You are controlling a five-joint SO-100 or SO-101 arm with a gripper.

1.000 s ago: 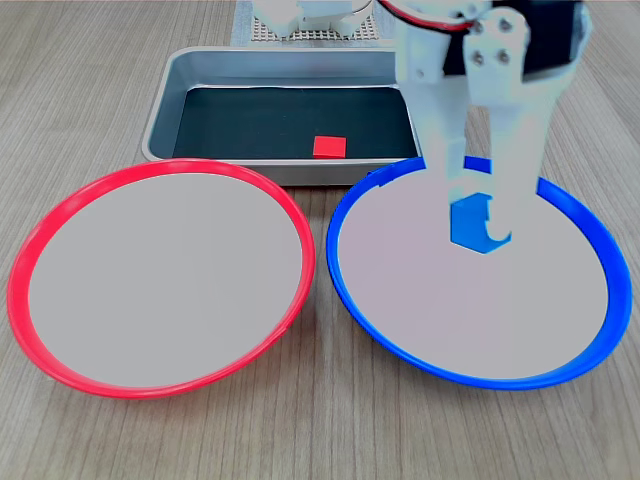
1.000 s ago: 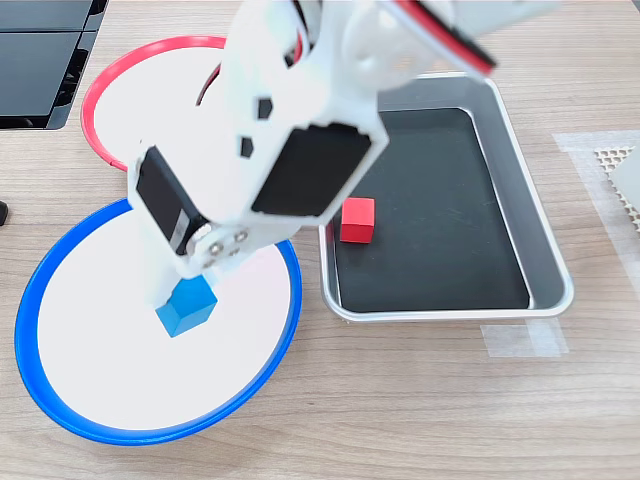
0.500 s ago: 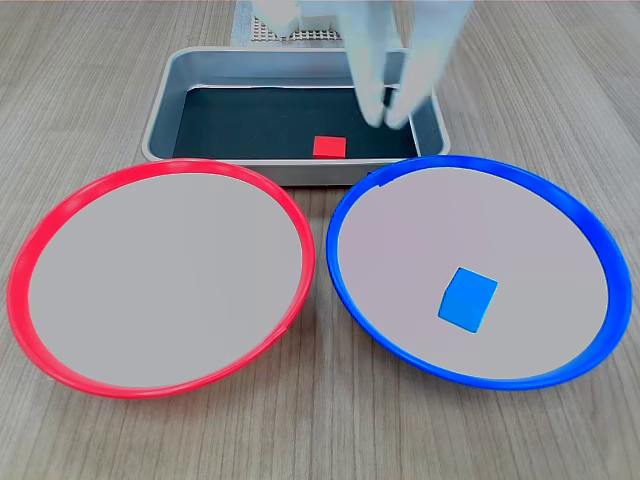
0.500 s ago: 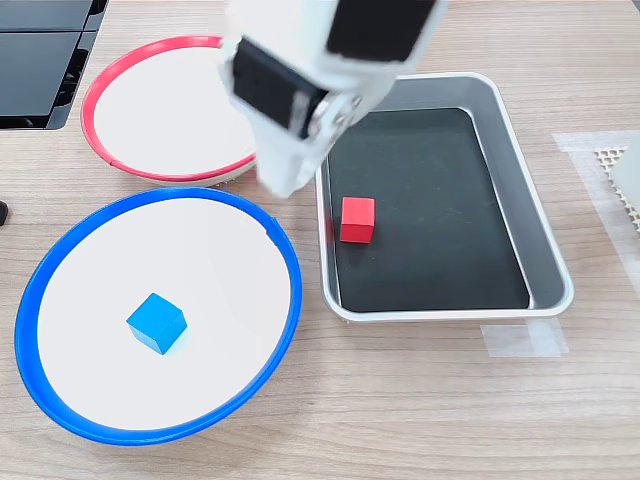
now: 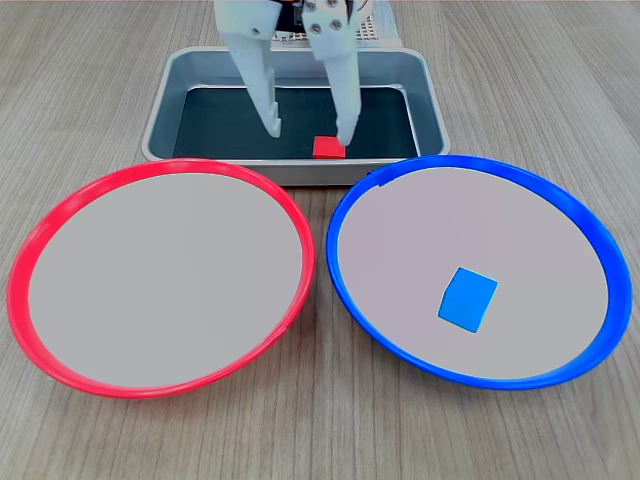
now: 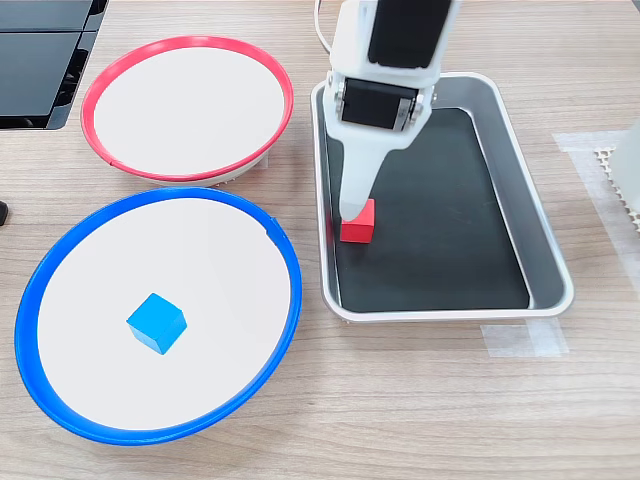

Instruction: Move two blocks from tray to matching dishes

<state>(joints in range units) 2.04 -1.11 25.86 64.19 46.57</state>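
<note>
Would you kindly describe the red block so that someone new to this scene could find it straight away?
Start at the grey metal tray with the black bottom, behind the two round dishes in the first exterior view. The red block lies on that black floor near the wall closest to the dishes, under the robot's open hand. It is the only cube in the tray; the blue block sits in the blue-rimmed dish.

A pale wood-grain tabletop (image 5: 100, 420) fills both exterior views; a dark panel (image 6: 40, 60) occupies the second exterior view's upper left.
</note>
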